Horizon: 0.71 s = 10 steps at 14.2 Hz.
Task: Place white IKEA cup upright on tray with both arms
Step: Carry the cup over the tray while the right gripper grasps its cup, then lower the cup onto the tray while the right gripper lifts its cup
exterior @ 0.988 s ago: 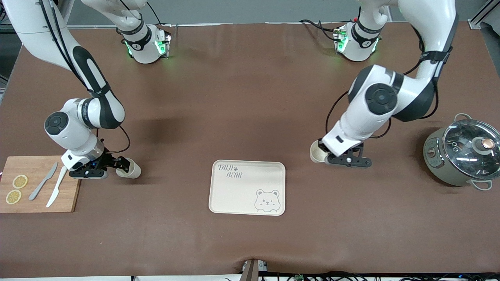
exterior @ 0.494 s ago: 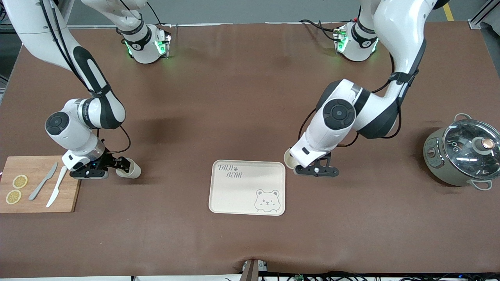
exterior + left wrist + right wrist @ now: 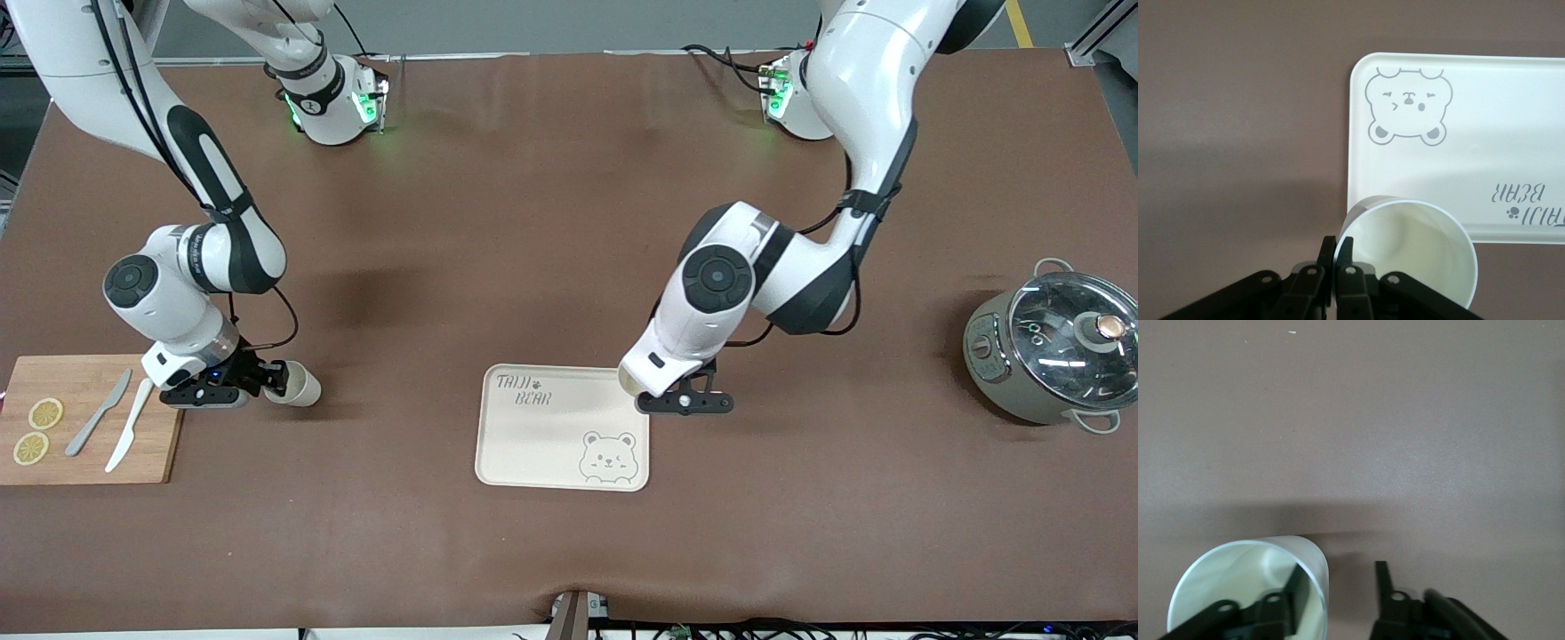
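Two white plastic cups are in play: the left claw (image 3: 1336, 270) pinches the rim of one cup (image 3: 1418, 250) over the corner edge of the flat cream rectangular tray (image 3: 533, 444). The right claw (image 3: 1338, 593), jaws narrowing, straddles the wall of the second cup (image 3: 300, 386) on the brown surface (image 3: 533, 222) beside the wooden cutting board (image 3: 84, 391). Bare brown surface lies all around the tray.

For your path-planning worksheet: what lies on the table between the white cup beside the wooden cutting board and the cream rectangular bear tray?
Nothing: in the front view only bare brown table separates the white cup from the cream tray.
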{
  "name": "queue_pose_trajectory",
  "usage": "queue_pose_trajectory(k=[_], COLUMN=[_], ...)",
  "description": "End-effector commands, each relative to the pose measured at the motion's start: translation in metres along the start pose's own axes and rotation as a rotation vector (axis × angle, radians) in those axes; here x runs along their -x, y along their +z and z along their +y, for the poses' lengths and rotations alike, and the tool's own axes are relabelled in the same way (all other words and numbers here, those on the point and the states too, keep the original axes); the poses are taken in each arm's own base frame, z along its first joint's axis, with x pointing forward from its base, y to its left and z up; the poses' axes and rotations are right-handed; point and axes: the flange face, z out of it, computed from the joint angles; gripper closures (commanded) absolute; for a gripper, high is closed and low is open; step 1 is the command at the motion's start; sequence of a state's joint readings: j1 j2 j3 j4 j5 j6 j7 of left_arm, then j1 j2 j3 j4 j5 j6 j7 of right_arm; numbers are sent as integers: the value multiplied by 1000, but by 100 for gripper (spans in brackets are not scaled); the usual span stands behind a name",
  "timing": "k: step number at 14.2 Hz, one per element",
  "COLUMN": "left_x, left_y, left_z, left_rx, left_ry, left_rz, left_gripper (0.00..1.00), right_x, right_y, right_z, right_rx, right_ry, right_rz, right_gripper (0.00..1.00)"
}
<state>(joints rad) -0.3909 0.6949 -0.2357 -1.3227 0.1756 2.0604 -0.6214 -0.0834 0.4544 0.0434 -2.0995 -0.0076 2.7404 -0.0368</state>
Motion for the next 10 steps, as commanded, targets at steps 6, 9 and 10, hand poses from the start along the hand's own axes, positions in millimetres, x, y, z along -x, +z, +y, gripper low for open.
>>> queue_pose_trajectory(k=[6, 9, 10], left_x=[-1, 3, 6], left_y=[37, 49, 53], left_z=[27, 32, 38], left_rx=[33, 47, 57], left_ry=[-36, -34, -29], left_rz=[52, 57, 65], left_gripper=[100, 100, 100], right_x=[-4, -4, -4], right_y=[0, 1, 0], right_z=[-6, -7, -7], right_rx=[1, 0, 0], right_ry=[-4, -5, -5], right_rz=[13, 11, 13], right_gripper=[100, 100, 100])
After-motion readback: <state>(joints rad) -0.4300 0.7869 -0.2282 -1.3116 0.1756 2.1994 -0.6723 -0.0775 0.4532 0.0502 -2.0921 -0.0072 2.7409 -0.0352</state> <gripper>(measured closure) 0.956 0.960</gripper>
